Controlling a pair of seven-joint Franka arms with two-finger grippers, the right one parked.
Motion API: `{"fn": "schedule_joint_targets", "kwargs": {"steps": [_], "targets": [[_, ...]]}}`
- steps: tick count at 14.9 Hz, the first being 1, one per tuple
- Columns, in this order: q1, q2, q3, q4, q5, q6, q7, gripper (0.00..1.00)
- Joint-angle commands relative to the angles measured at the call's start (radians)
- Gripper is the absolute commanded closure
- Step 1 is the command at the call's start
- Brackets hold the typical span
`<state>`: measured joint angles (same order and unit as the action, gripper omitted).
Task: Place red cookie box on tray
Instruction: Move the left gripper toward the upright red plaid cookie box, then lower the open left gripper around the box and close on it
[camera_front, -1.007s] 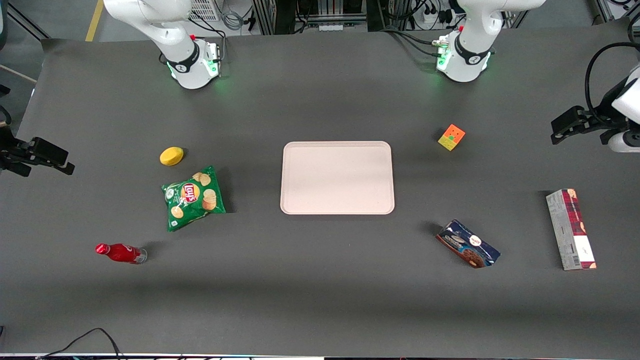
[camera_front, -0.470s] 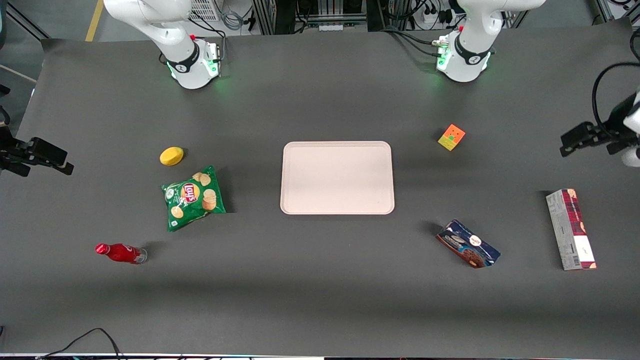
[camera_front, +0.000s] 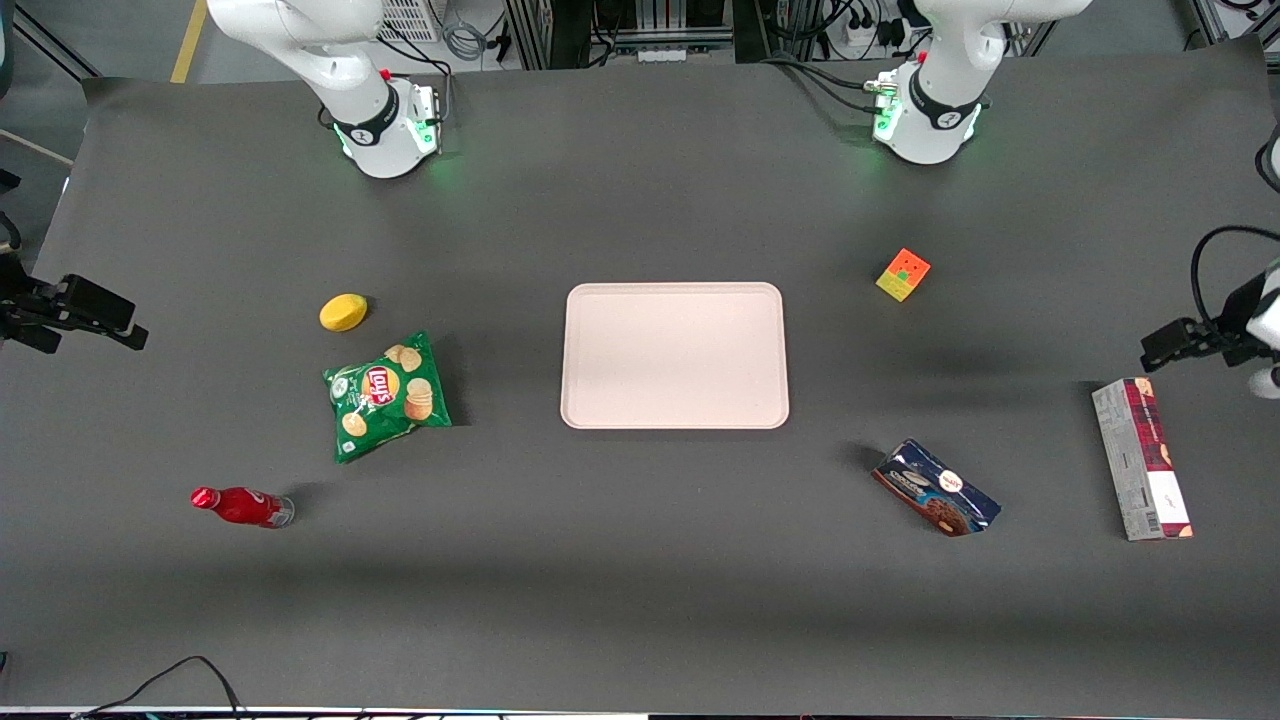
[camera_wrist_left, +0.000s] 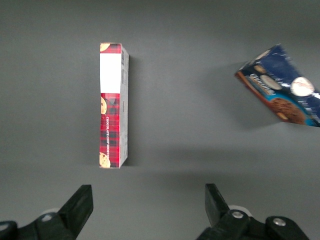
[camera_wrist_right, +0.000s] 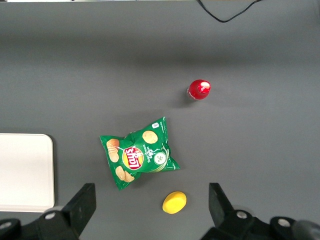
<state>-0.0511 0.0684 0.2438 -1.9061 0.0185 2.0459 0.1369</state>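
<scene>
The red cookie box (camera_front: 1142, 458) lies flat on the dark table at the working arm's end, its plaid face and white label panel up; it also shows lengthwise in the left wrist view (camera_wrist_left: 113, 105). My left gripper (camera_front: 1172, 342) hangs above the table, a little farther from the front camera than the box and apart from it. In the wrist view the gripper (camera_wrist_left: 147, 207) is open with only bare table between its fingers (camera_wrist_left: 80, 205). The pale pink tray (camera_front: 675, 355) sits in the table's middle with nothing on it.
A blue cookie bag (camera_front: 935, 488) lies between the tray and the box, nearer the front camera. A colourful cube (camera_front: 903, 274) sits farther back. Toward the parked arm's end lie a green chips bag (camera_front: 387, 395), a yellow lemon (camera_front: 343, 312) and a red bottle (camera_front: 242, 506).
My left gripper has moved nearer the front camera, closing in on the red cookie box's end. The box and the other objects have stayed put.
</scene>
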Motion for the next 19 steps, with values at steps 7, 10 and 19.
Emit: {"fn": "schedule_joint_targets", "kwargs": {"steps": [7,10,19], "targets": [[0.030,0.306,0.047,0.013,-0.093,0.247,0.191,0.00],[0.030,0.372,0.055,0.024,-0.198,0.269,0.243,0.00],[0.039,0.502,0.123,0.099,-0.319,0.321,0.510,0.00]]}}
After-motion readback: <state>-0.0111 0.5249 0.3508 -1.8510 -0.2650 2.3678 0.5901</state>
